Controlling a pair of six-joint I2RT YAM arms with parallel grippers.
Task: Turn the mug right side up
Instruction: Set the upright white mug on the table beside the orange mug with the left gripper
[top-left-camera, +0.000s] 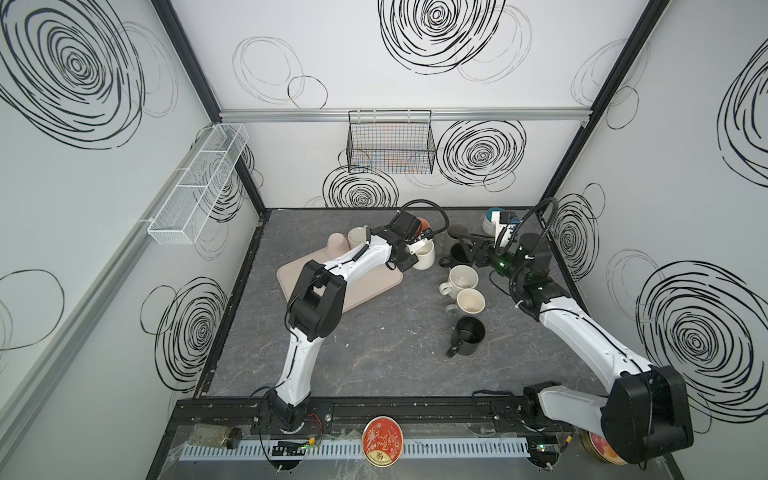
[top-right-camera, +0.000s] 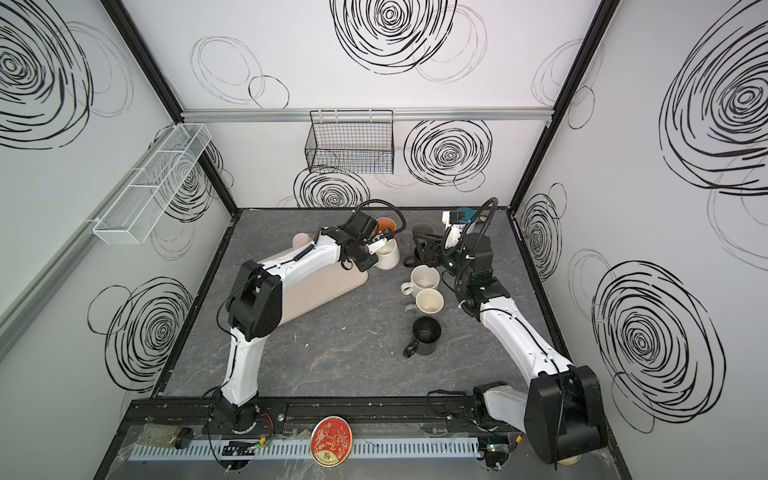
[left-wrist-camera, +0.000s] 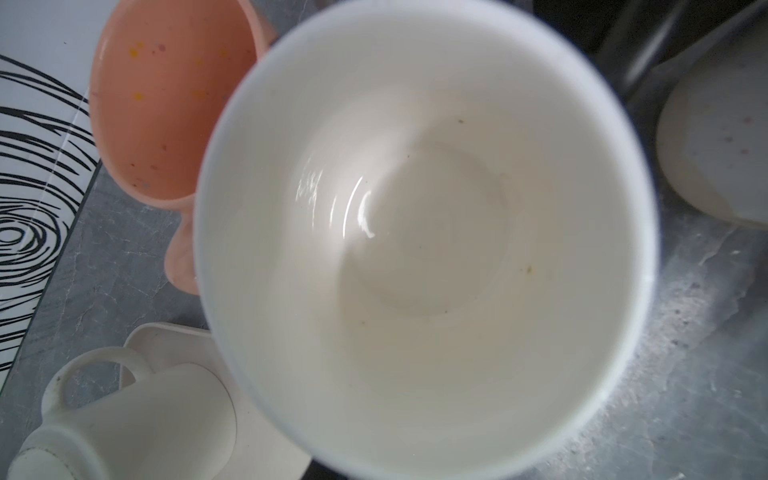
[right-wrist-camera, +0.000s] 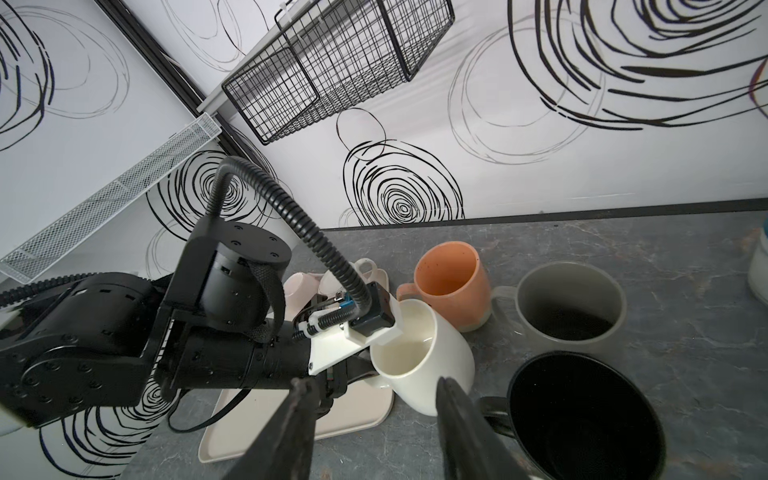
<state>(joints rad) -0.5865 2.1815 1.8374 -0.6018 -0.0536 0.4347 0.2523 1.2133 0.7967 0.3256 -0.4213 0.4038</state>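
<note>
The white mug (right-wrist-camera: 428, 361) is just past the far right corner of the tray (top-left-camera: 365, 286). It leans over. Its mouth points up and sideways, back toward the arm that holds it, so it is not upside down and not yet standing straight. I cannot tell if its bottom touches the table.

The left gripper (top-left-camera: 411, 253) has the mug by its near side, by the handle. Its fingers are pinched in close on it. Most of the fingers hide behind the camera block, so the exact spot is hard to see. The left wrist view looks right down into the mug, and it has nothing in it.

The right gripper (right-wrist-camera: 374, 384) hangs in the air on the side of the mug away from the tray. Its two fingers (right-wrist-camera: 461, 424) stand apart with nothing between them.

I think the job is in the middle of the turn. The flip looks mostly done. Next, the left arm needs to tip the mug a bit more until its bottom sits flat on the table beside the tray, then let go gently.

It should go slow. An orange mug (right-wrist-camera: 451, 282) stands just behind, and a grey mug (right-wrist-camera: 569, 307) and a black mug (right-wrist-camera: 582, 415) are close on the side away from the tray. A bump could knock them.
</note>
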